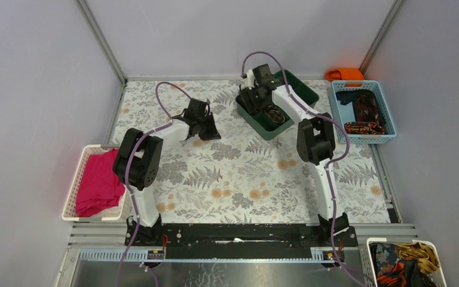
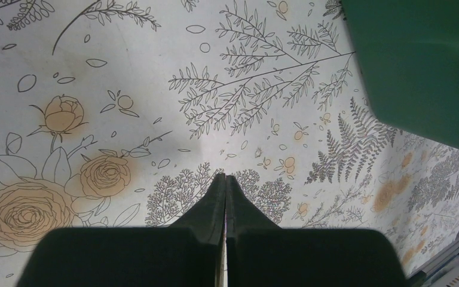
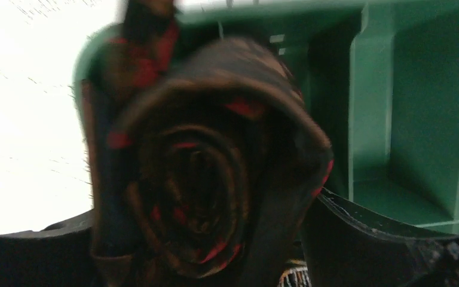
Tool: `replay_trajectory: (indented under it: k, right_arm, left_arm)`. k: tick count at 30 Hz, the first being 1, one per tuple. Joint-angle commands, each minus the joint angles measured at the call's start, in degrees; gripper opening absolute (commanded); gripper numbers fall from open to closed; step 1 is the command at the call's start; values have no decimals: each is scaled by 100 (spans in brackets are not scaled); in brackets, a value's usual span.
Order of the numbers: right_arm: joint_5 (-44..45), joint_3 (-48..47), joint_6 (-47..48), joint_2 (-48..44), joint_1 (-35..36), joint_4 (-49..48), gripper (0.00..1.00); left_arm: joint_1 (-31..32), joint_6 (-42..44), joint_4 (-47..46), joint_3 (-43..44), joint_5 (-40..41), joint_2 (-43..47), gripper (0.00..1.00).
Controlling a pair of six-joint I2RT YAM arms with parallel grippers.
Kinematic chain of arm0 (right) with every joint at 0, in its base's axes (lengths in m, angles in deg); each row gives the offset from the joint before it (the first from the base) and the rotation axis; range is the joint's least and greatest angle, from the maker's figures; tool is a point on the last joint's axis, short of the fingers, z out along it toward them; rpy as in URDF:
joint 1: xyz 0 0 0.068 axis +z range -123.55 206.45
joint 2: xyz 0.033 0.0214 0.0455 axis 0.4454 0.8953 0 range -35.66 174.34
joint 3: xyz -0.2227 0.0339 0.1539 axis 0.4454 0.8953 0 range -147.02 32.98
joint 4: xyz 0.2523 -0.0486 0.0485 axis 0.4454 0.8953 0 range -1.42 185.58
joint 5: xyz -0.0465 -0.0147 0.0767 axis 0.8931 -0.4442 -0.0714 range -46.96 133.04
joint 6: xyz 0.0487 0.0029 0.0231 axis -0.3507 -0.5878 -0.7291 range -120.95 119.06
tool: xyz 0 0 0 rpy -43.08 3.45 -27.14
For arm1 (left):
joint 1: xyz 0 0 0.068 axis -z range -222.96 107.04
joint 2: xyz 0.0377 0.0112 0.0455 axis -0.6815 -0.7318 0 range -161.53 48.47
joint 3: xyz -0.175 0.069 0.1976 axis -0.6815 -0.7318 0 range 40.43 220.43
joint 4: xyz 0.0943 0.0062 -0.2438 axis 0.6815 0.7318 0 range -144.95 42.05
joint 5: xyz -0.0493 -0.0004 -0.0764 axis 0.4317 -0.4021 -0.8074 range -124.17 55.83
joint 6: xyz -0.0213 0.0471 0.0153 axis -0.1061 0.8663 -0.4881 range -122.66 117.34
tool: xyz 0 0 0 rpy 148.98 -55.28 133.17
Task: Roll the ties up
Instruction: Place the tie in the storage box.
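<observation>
While the left gripper is seen pressed shut above the floral table, left of the green bin, a rolled tie is framed inside that bin, far centre, between the parted jaws of the right gripper; actual grip cannot be told. More ties are piled in the blue basket, far right.

You are looking almost straight into the end of a rolled tie. It is a dark brown-black spiral with red flecks, blurred, sitting inside the green bin close to the bin's left corner. A loose end rises toward the bin's far rim. The bin's ribbed wall and floor show to the right of the roll. Your right gripper sits at the bin's left end, its black fingers spread wide with the roll between them. The blur hides whether either one touches the fabric.
</observation>
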Motion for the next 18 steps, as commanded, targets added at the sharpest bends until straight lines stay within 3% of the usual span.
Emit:
replay_trajectory:
  k: [1,8,18]
  right_arm:
    - [-141,536,-45,110,-254,396,82]
    - [-178,475,45,232,-265,525,83]
    - [-722,913,-3,-588,-257,-72,90]
  left_arm:
    - [-55,109,-93,169,-71,-95,0]
    - [-55,123,-74,186,-89,-118,0]
    - [-55,165,12,315,-138,-213,0]
